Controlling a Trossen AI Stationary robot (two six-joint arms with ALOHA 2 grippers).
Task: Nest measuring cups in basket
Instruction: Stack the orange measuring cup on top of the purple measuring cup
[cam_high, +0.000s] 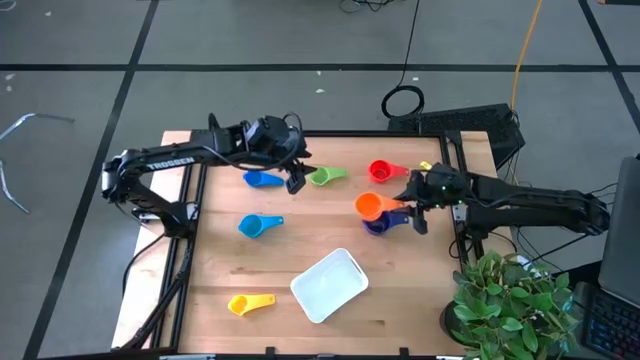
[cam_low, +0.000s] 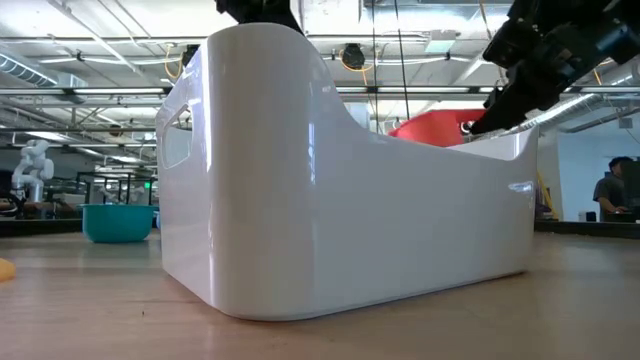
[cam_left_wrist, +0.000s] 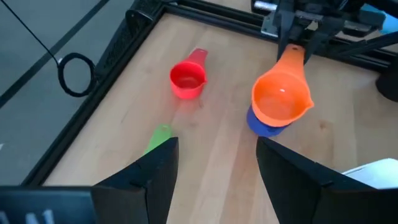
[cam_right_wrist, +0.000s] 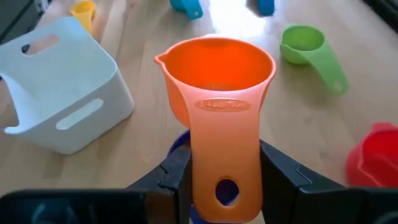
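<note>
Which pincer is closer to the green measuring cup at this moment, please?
Left. The left pincer hangs open right beside the green measuring cup, while the right pincer is farther across the table, shut on the orange measuring cup by its handle.

Wooden table (cam_high: 400, 300): white basket (cam_high: 329, 285); yellow (cam_high: 250, 303), blue (cam_high: 260, 226), green (cam_high: 326, 177), red cups (cam_high: 384, 171).

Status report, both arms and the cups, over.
Right gripper shut on orange cup, above dark blue cup. Left gripper open beside green cup. Basket unobstructed.
</note>
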